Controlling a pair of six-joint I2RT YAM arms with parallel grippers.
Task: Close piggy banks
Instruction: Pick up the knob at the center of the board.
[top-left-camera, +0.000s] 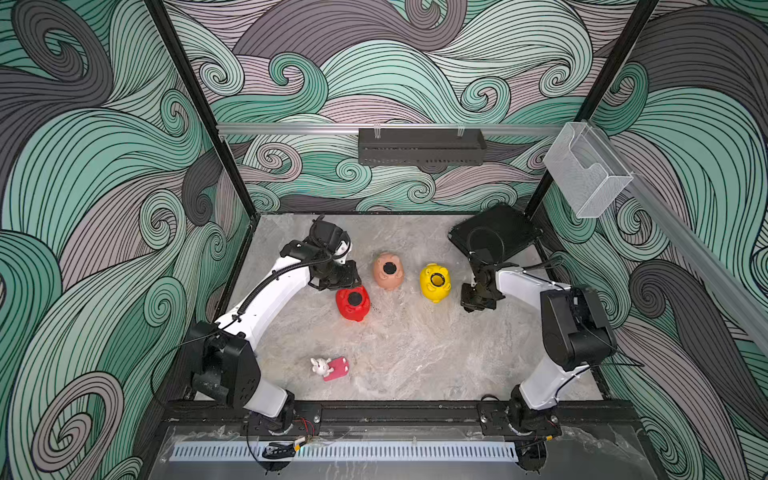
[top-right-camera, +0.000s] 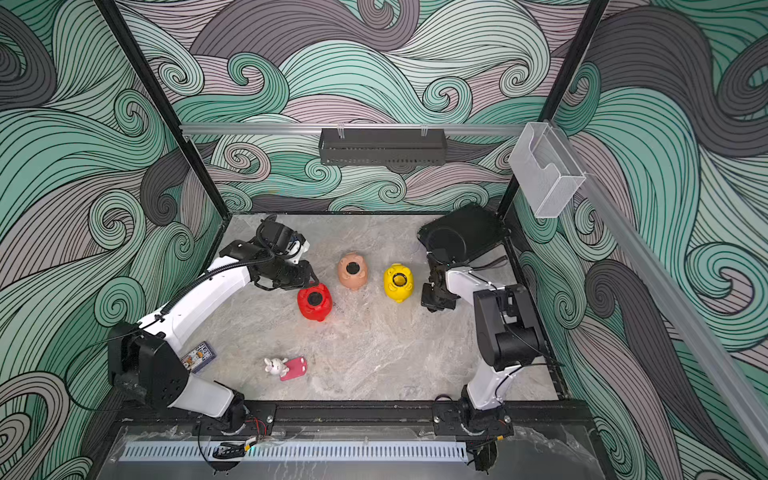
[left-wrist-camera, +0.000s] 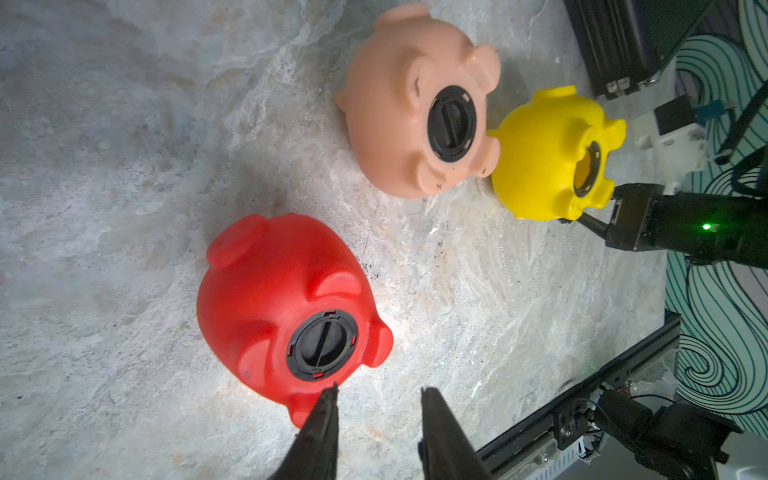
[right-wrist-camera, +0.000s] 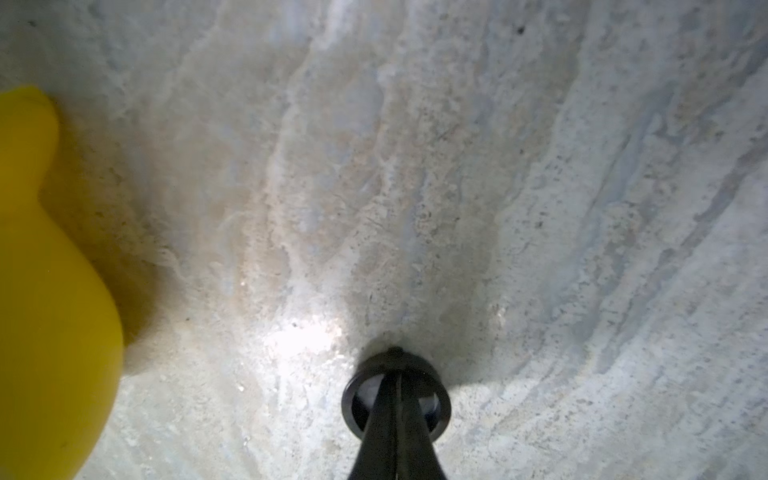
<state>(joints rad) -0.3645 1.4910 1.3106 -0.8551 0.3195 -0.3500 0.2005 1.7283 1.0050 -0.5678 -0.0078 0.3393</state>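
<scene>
One hole unplugged: yellow pig (top-left-camera: 434, 282), belly hole up, sits just left of the right gripper (right-wrist-camera: 395, 374), whose fingers are pinched shut on the black plug (right-wrist-camera: 356, 401) down near the table (right-wrist-camera: 540, 208); right arm nearest, left gripper (left-wrist-camera: 379, 390) slightly parted, empty, by the red pig (left-wrist-camera: 274, 291).

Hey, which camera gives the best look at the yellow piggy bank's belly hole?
The left wrist view: the belly hole of the yellow piggy bank is large there and clearly open. Both top views show it small, from above. The right wrist view catches only the pig's yellow side, no hole.
</scene>
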